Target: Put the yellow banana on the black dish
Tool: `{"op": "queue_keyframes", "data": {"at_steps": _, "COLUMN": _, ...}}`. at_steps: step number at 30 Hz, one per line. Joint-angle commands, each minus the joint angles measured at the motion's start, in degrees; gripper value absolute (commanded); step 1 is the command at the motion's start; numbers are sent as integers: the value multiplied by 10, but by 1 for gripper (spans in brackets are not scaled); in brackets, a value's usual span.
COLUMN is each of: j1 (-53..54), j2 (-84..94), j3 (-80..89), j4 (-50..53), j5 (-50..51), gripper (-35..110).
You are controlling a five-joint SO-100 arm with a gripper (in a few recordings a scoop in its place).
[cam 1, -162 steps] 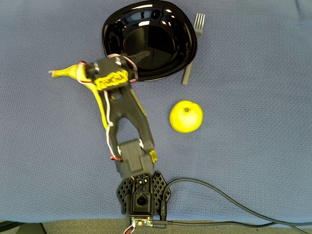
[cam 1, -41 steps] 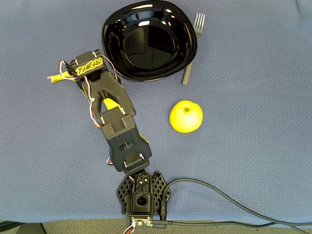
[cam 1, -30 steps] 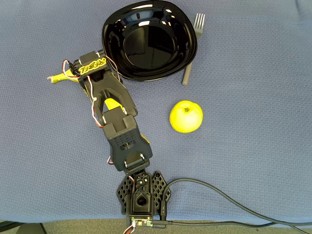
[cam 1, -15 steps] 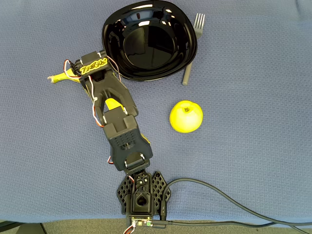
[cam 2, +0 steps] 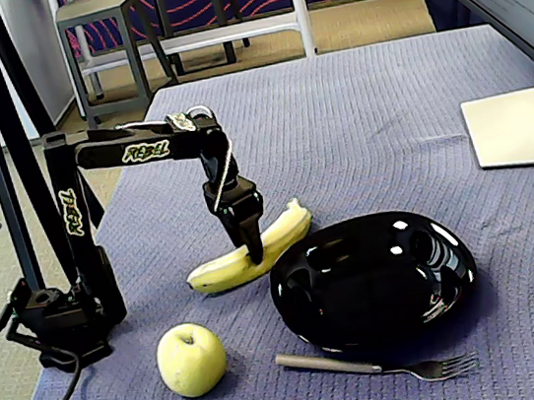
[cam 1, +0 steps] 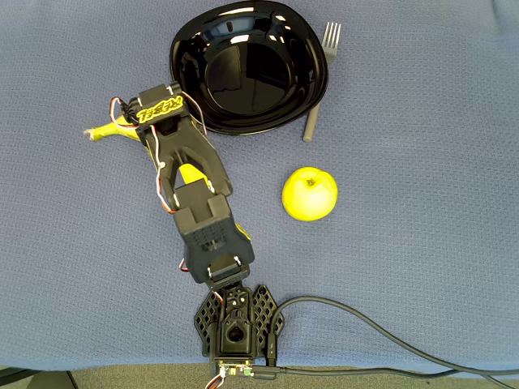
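Fixed view: we see the gripper (cam 2: pixel 253 252) clamped across the middle of the yellow banana (cam 2: pixel 250 249), on the bench just beside the black dish (cam 2: pixel 375 279); banana's long axis runs along the dish rim, so carry it sideways.

Office/lab: monitor stand (cam 2: pixel 521 129), stool (cam 2: pixel 104 29), cloth-covered table (cam 2: pixel 362 97).

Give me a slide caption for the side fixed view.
Gripper closed on the yellow banana beside the black dish.
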Motion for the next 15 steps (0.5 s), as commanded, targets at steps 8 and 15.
{"op": "queue_keyframes", "data": {"at_steps": 8, "j1": 15, "j2": 115, "j3": -73, "j4": 62, "j5": -55, "gripper": 0}}
{"op": "queue_keyframes", "data": {"at_steps": 15, "j1": 40, "j2": 147, "j3": -109, "j4": 109, "j5": -24, "gripper": 0}}
